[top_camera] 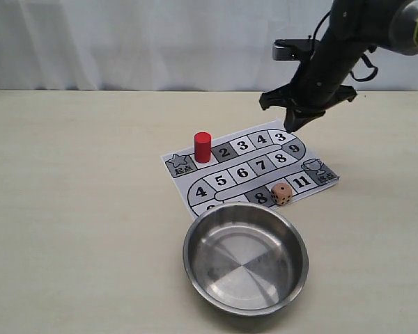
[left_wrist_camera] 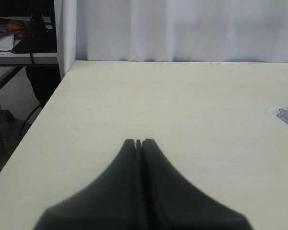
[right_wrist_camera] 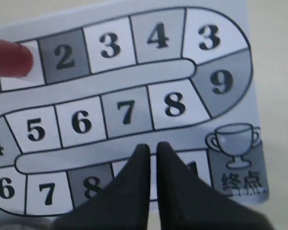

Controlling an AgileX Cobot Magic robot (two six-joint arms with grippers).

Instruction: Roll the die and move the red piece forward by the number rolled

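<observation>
The red piece stands upright on the first square of the paper board, beside the star corner. It shows as a red blur in the right wrist view. The die rests on the board's bottom row, between the squares marked 8 and 11. My right gripper hangs above the board's far right bend, with only a thin slit between its fingers and nothing held. In the right wrist view those fingers cover the die's spot. My left gripper is shut and empty over bare table, away from the board.
A steel bowl sits empty just in front of the board, near the table's front edge. The table's left edge drops off beside the left gripper. A white curtain hangs behind the table.
</observation>
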